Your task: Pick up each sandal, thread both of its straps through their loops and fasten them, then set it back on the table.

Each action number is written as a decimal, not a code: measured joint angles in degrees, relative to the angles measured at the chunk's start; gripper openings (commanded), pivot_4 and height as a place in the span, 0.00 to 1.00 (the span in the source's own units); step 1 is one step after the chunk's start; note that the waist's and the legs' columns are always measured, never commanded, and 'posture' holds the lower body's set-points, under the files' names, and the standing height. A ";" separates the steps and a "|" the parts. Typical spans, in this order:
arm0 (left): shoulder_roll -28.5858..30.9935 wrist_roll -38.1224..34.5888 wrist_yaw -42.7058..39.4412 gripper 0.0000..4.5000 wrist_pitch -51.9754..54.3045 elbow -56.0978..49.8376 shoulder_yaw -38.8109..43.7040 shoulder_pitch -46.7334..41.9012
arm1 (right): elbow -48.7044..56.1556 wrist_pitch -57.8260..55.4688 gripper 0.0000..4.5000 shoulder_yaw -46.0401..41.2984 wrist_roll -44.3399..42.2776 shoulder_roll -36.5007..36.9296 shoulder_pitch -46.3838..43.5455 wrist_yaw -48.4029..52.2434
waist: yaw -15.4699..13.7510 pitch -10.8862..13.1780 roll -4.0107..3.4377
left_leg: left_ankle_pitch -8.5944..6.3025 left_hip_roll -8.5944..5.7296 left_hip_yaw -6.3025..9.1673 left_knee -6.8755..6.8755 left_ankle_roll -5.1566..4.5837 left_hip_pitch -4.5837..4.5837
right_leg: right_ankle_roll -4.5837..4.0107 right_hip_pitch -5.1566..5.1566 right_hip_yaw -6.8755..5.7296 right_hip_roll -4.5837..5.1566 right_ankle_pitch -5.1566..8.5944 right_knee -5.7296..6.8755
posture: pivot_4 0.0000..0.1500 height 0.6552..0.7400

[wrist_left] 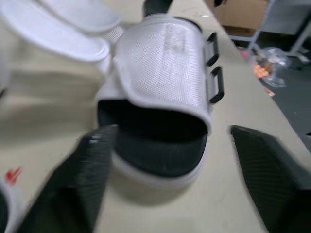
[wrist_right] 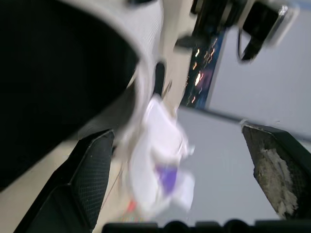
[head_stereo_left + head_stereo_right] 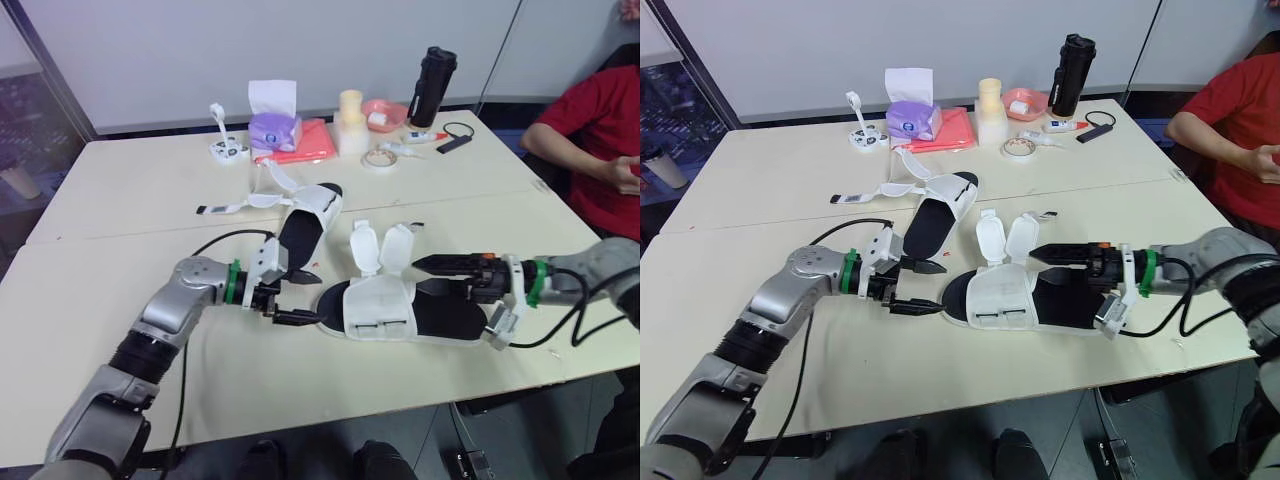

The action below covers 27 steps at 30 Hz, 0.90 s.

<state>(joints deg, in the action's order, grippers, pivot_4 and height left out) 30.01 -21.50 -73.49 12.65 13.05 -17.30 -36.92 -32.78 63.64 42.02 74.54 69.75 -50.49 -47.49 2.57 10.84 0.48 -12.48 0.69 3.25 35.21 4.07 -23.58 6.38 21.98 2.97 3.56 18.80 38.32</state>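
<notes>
Two items lie unfastened on the desk [image 3: 120, 200]: near sandal [image 3: 380, 310] toward the front edge, far sandal [image 3: 305, 225] at desk centre. The near sandal's straps [image 3: 365, 245] stand up, clear of the loops [image 1: 218, 85]; the far one's lie loose and flat. My left pincer [image 3: 300, 297] is wide open and empty at the near toe. My right pincer [image 3: 440, 277] is open at the heel, gripping nothing. Judgement: nothing lifted; all threading and fastening remains.

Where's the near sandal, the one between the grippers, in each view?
Left eye view: near sandal, centre, between left gripper and right gripper.
Right eye view: same, centre.
Left wrist view: close ahead, open end facing camera.
Right wrist view: dark footbed, close up.
Shared landmark: its two open strap flaps.
</notes>
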 measured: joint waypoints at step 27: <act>-10.51 9.81 -1.68 0.01 -5.71 7.14 -3.97 0.22 | -25.52 -20.24 1.00 -17.33 -46.42 -26.79 -3.69 63.13 | -0.04 -0.02 0.00 | -0.13 0.05 0.11 0.56 -0.23 0.19 | 0.04 -0.54 -0.11 -0.02 -0.01 -0.07 | 1.00 1.00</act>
<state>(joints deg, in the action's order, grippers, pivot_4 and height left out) 19.49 -11.69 -75.17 6.94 20.18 -21.27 -36.70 -58.30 43.40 24.68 28.12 42.96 -54.18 15.65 2.53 10.82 0.49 -12.61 0.73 3.35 35.76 3.83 -23.39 6.42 21.44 2.86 3.54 18.79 38.25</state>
